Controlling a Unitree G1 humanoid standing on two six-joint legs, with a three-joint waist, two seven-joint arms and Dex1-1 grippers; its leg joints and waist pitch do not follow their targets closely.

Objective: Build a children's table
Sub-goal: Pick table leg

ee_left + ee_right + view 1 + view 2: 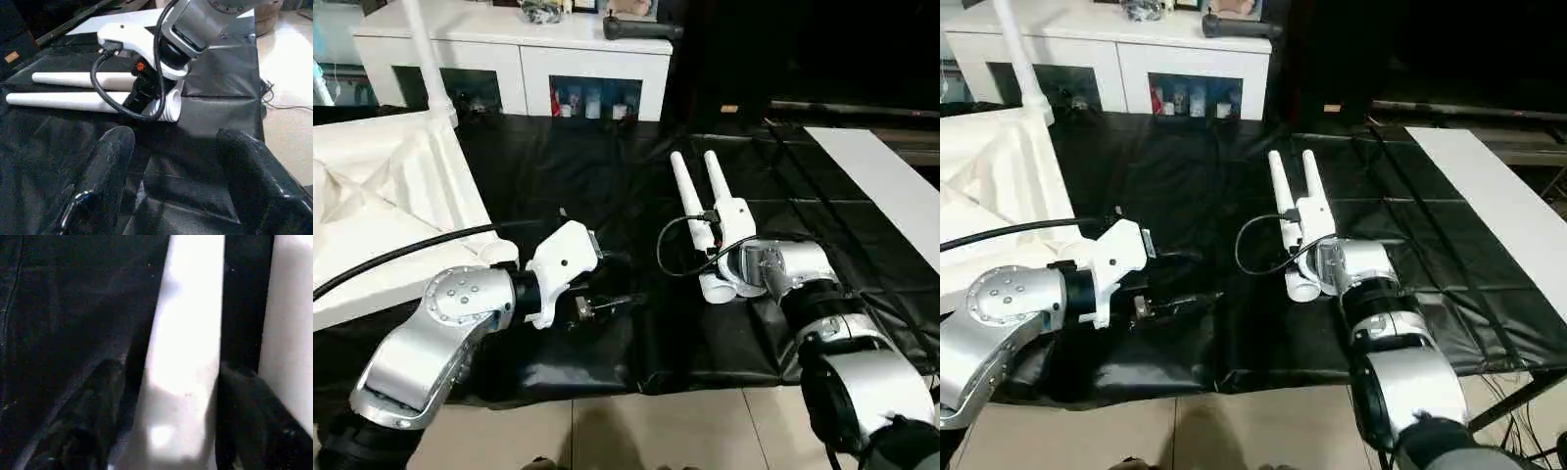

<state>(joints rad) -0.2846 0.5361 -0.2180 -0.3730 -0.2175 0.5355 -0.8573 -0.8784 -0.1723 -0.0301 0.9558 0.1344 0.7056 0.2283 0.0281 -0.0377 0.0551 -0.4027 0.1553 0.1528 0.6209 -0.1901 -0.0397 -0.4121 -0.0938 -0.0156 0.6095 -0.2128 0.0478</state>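
Observation:
The white tabletop [382, 196] lies upside down at the left, ribs up. One white leg [426, 59] stands upright in its far corner socket. Two more tapered legs [688, 196] [717, 176] lie side by side on the black mat, wide ends toward me. My right gripper [173, 382] is down at their wide ends and open. Its fingers [98, 421] straddle one leg, with the other leg [293, 333] just beside it. My left gripper [615, 282] hovers open low over the mat. It is a short way left of the legs with nothing between its fingers [107, 161].
The black mat [607, 176] covers the work surface; its front edge meets the tiled floor [656, 421]. A white cabinet [519, 49] with glass doors stands behind. A long white board [891, 186] lies at the right. A black cable [411, 250] runs over the tabletop to my left arm.

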